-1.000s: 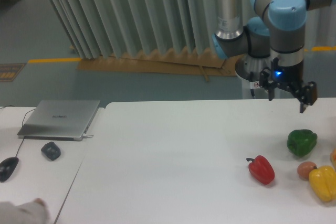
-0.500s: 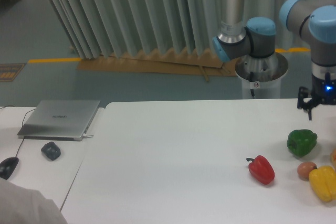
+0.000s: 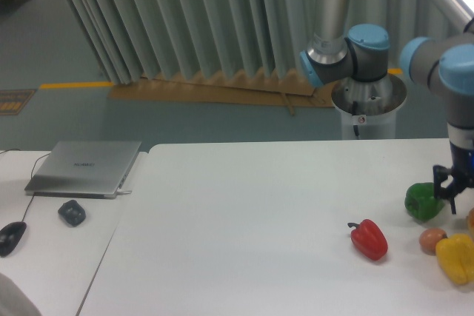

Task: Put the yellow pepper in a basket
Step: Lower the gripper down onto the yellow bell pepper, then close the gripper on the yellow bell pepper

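The yellow pepper point(image 3: 455, 258), glossy and lobed, lies on the white table point(image 3: 244, 227) at the right edge, partly cut off by the frame. My gripper point(image 3: 469, 195) hangs just above it and to the right of the green pepper point(image 3: 424, 201). Only its left finger point(image 3: 449, 185) shows, and the rest is beyond the frame edge. That finger stands out at the side of the wrist, as an open jaw does, with nothing seen in it. No basket is in view.
A red pepper point(image 3: 369, 239) and a small orange-tan ball point(image 3: 432, 240) lie left of the yellow pepper. An orange thing point(image 3: 471, 220) peeks in at the right edge. A laptop point(image 3: 85, 168), a dark lump point(image 3: 72, 212) and a mouse point(image 3: 11, 236) sit at the left.
The gripper has moved right and down, from above the table's back edge to beside the green pepper. The grey sleeve at the lower left has mostly withdrawn.
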Tool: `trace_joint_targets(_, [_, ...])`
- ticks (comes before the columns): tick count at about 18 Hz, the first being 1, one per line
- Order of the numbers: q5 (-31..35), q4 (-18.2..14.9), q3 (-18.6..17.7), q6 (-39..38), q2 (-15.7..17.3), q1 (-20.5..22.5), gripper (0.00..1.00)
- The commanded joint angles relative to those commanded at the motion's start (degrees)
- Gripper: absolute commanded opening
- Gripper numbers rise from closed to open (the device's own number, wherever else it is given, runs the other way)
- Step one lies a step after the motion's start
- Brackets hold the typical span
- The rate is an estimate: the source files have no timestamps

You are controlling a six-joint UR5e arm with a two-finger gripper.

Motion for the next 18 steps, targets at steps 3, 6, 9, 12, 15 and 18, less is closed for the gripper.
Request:
trace_joint_targets(3, [-2.5, 0.0, 0.0, -3.7, -1.0, -0.3, 1.0])
trace_joint_targets(6, [-2.6, -0.1, 0.0, -3.7, -1.3, -0.8, 1.0])
trace_joint_targets(9, [-2.7, -0.1, 0.3, -3.7, -1.4, -0.9, 1.0])
trace_joint_targets(12, [-2.7, 0.0, 0.5, -4.1, -2.1, -0.9, 1.0])
trace_joint_targets(15, [-2.6, 0.0, 0.3, -4.5, -3.1, -1.1, 1.0])
trace_joint_targets(18, [-2.6, 0.0, 0.0, -7.7, -3.6, -1.5, 1.0])
